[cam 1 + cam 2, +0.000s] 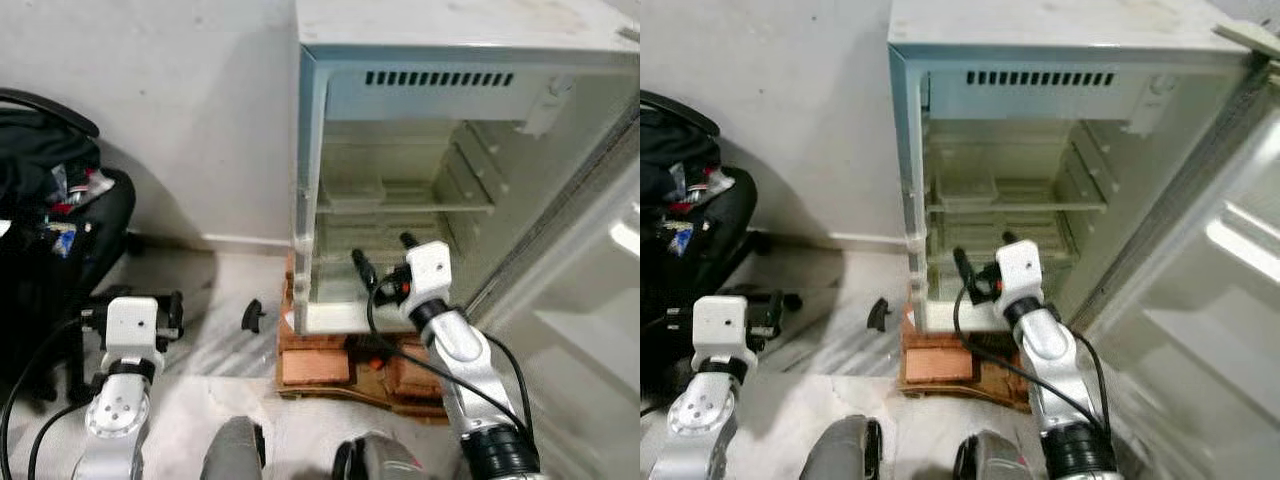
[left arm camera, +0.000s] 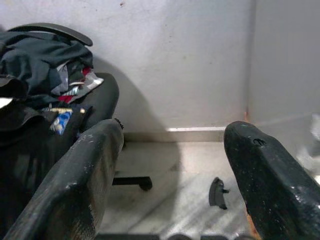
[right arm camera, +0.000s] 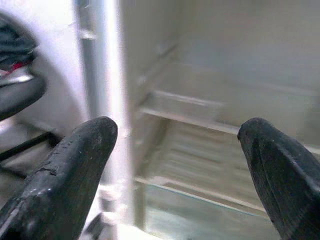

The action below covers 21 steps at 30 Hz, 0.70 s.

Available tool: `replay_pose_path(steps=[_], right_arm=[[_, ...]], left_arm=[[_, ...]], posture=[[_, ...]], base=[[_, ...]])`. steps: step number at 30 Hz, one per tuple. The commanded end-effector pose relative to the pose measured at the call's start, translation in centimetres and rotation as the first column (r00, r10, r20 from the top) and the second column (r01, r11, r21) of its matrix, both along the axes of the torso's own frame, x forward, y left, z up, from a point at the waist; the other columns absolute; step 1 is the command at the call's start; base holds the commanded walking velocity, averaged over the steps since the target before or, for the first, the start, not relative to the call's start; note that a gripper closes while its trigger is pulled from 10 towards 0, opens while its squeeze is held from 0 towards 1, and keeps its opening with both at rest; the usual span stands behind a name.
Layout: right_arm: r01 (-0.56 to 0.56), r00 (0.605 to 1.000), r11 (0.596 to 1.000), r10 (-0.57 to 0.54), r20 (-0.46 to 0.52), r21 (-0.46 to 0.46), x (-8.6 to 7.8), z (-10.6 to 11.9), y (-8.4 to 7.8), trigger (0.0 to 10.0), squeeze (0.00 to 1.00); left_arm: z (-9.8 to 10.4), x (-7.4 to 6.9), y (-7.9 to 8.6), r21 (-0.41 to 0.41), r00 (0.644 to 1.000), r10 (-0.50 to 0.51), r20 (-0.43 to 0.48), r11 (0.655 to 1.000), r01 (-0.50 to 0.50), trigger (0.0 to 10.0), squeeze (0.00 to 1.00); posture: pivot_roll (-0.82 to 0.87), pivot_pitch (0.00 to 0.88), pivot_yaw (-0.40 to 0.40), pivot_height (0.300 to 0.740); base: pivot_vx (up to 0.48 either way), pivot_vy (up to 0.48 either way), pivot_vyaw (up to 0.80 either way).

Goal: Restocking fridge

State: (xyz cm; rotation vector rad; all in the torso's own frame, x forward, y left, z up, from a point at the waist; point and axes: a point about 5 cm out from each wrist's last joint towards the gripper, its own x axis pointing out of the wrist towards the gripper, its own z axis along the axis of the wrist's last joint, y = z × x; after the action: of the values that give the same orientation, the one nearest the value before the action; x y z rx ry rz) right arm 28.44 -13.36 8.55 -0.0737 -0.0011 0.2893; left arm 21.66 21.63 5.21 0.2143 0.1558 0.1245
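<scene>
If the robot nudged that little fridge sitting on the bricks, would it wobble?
Possibly. The fridge rests on stacked bricks, a narrow, uneven-looking base. It looks empty, so probably light. Its door hangs open, which may pull weight sideways.

Floor (image 1: pixel 200 385), pale marble: fridge (image 1: pixel 400 120) raised on red bricks (image 1: pixel 315 360); small black part (image 1: pixel 252 316) loose nearby; black chair (image 1: pixel 60 230) at wall.

On the left we see a black office chair (image 1: pixel 60 230) heaped with dark clothes (image 2: pixel 45 65), standing against the pale wall (image 1: pixel 190 110). A small black piece (image 1: pixel 252 316) lies on the marble floor (image 1: pixel 210 330) to its right. Farther right, reddish bricks (image 1: pixel 315 362) sit on the floor.
</scene>
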Motion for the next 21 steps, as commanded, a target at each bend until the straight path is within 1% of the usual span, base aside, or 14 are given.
replay_pose_path(steps=[1, 4, 7, 11, 14, 21], right_arm=[[0.104, 0.995, 0.995, -0.104, 0.002, 0.004, 0.1, 0.1, -1.4, 10.0, 0.0], [0.166, 0.986, 0.986, -0.166, -0.009, 0.031, 0.2, 0.2, -2.2, 10.0, 0.0], [0.151, 0.989, 0.987, -0.15, -0.01, 0.054, 0.1, 0.2, -2.3, 10.0, 0.0], [0.193, 0.981, 0.98, -0.193, -0.015, 0.051, 0.0, 0.1, -2.7, 10.0, 0.0], [0.179, 0.984, 0.983, -0.178, -0.016, 0.043, 0.0, 0.1, -2.4, 10.0, 0.0], [0.168, 0.986, 0.985, -0.167, -0.02, 0.041, 0.1, 0.2, -2.3, 10.0, 0.0]], left_arm=[[-0.2, -0.2, 0.0, -0.002, 1.0, -0.003, -0.009, 1.0, 0.003, 10.0, 0.0], [-0.2, 0.0, -0.1, -0.003, 1.0, -0.013, -0.011, 1.0, 0.013, 10.0, 0.0], [-0.3, 0.3, -0.3, -0.004, 1.0, -0.027, -0.012, 1.0, 0.027, 10.0, 0.0], [-0.2, 0.6, -0.4, -0.004, 1.0, -0.028, -0.009, 1.0, 0.028, 10.0, 0.0], [-0.4, 0.6, -0.6, -0.006, 0.999, -0.034, -0.012, 0.999, 0.034, 10.0, 0.0], [-0.3, 0.6, -0.6, -0.016, 0.999, -0.034, -0.003, 0.999, 0.034, 10.0, 0.0]], posture=[[0.12, 0.054, -0.023, 0.74], [0.11, 0.054, -0.016, 0.74], [0.09, 0.055, -0.008, 0.74], [0.09, 0.056, -0.01, 0.74], [0.08, 0.061, -0.012, 0.74], [0.09, 0.067, -0.023, 0.74]], base=[[-0.42, 0.0, 0.0], [-0.42, 0.0, 0.0], [-0.42, 0.0, 0.0], [-0.424, 0.0, 0.0], [-0.423, 0.0, 0.0], [-0.382, 0.0, 0.0]])
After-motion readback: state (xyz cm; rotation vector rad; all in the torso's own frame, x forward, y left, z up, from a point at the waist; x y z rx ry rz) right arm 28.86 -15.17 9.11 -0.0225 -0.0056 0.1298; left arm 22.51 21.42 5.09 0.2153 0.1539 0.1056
